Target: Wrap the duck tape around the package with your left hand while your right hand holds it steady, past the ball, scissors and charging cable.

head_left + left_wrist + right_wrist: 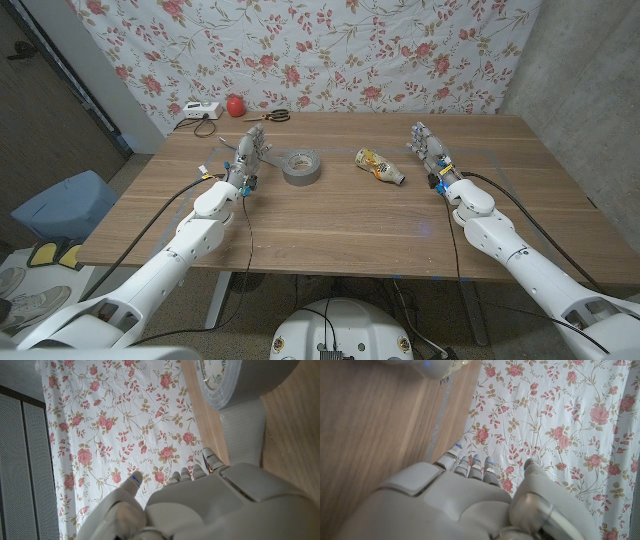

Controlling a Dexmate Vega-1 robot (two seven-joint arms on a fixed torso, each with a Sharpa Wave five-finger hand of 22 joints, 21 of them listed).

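The head view looks down from above the counter (330, 225), facing the floral cloth (330, 50) behind its far edge, with both arms coming in from the bottom corners. It takes in the whole counter from some way off.

The left wrist view looks along the palm of the left hand (200, 510), very near, turned so the counter (295, 455) stands at one side and the floral cloth (115, 425) at the other. The tape (240, 380) is close ahead; the head view shows it too (301, 167).

The right wrist view looks along the right hand (470, 505), just as near, and shares the counter (375, 420) and floral cloth (560, 420) with the other views.
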